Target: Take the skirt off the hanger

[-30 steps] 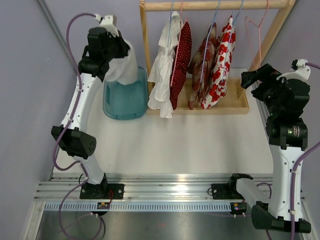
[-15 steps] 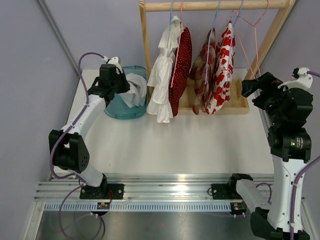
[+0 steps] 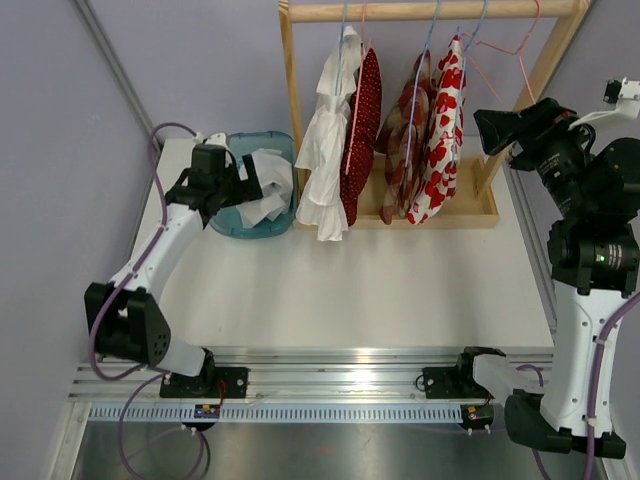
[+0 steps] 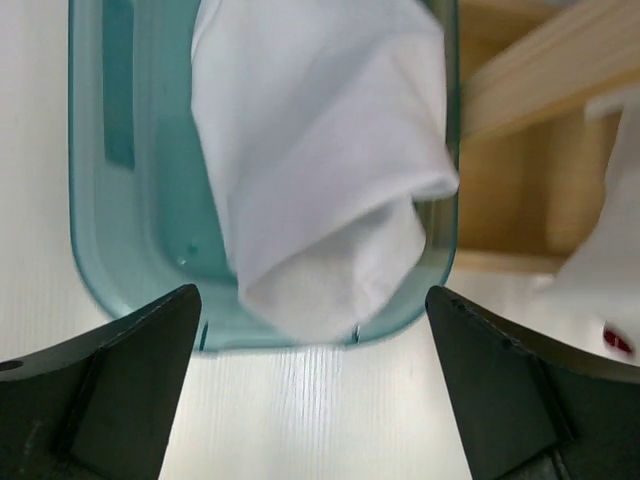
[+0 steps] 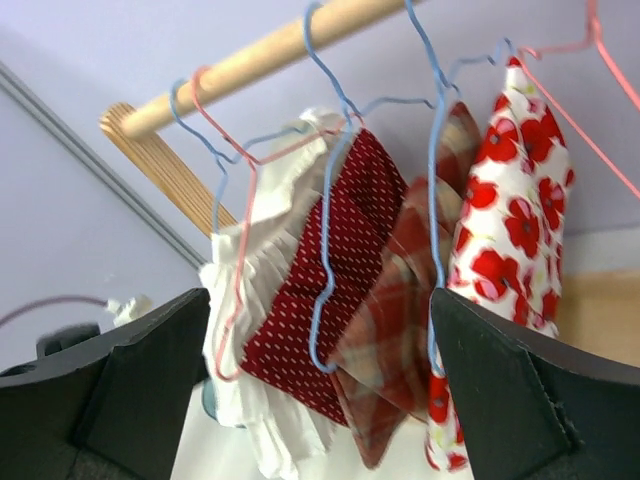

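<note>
**White fabric skirt [image 4: 320, 150] lies bunched in the translucent teal plastic tub [image 4: 100, 200], off any hanger.**
The left gripper [image 4: 312, 300] hovers just above the tub with its jaws spread wide and nothing between them. The right gripper [image 5: 320, 300] is equally wide apart and empty. It is raised toward the wooden garment rack [image 3: 430, 10], where a white ruffled garment [image 3: 320, 160], a dark red dotted one [image 3: 362, 110], a plaid one [image 3: 405, 130] and a red-poppy print one [image 3: 445, 120] hang on wire hangers.

Lilac walls [image 3: 200, 60], white table [image 3: 400, 290], perhaps steel floor [image 3: 330, 455].
</note>
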`<state>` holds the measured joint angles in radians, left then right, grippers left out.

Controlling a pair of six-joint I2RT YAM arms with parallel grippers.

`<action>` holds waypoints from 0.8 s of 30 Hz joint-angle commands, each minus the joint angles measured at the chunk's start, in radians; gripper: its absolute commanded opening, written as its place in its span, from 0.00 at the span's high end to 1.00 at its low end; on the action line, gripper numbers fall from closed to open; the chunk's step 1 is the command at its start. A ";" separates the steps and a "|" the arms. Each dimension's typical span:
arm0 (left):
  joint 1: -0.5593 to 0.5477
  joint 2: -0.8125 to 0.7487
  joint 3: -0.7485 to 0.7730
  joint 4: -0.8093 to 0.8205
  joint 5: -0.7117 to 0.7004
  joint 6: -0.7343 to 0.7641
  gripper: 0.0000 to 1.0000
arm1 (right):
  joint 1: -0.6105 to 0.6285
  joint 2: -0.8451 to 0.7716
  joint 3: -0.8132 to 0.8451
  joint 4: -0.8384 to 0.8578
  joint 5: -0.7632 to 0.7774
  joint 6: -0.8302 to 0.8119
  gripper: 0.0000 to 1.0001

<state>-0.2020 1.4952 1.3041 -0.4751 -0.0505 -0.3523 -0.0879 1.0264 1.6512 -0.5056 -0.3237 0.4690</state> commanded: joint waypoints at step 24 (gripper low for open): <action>-0.083 -0.426 -0.361 -0.043 0.043 -0.028 0.01 | 0.079 0.583 0.326 0.056 0.097 -0.036 1.00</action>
<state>-0.2840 1.0836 0.9413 -0.5514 -0.0288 -0.3897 -0.0170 1.6222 1.9285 -0.4572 -0.2626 0.4393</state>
